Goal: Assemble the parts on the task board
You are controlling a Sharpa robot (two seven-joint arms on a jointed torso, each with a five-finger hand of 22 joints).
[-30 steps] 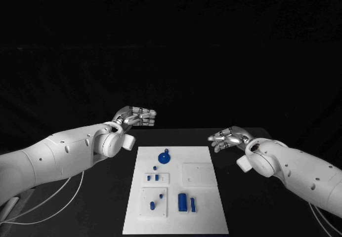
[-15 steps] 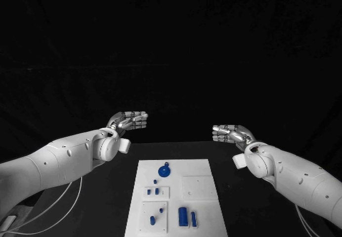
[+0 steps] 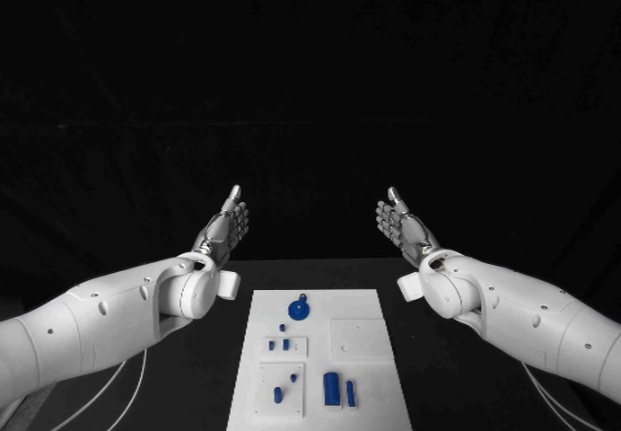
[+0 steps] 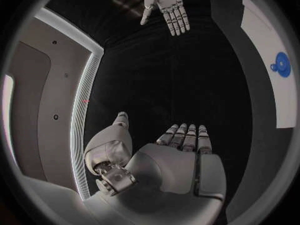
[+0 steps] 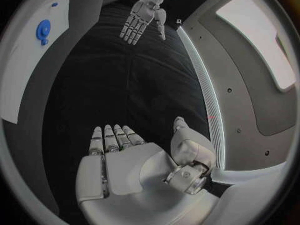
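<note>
Both hands were up off the table with nothing in them: the left hand (image 3: 223, 226) and right hand (image 3: 404, 226) had their fingers stretched out flat, raised past the far edge of the task board (image 3: 366, 368). The board sat mid-table with the blue parts (image 3: 331, 390) lying on it, a round part (image 3: 299, 311) nearest its far edge.
</note>
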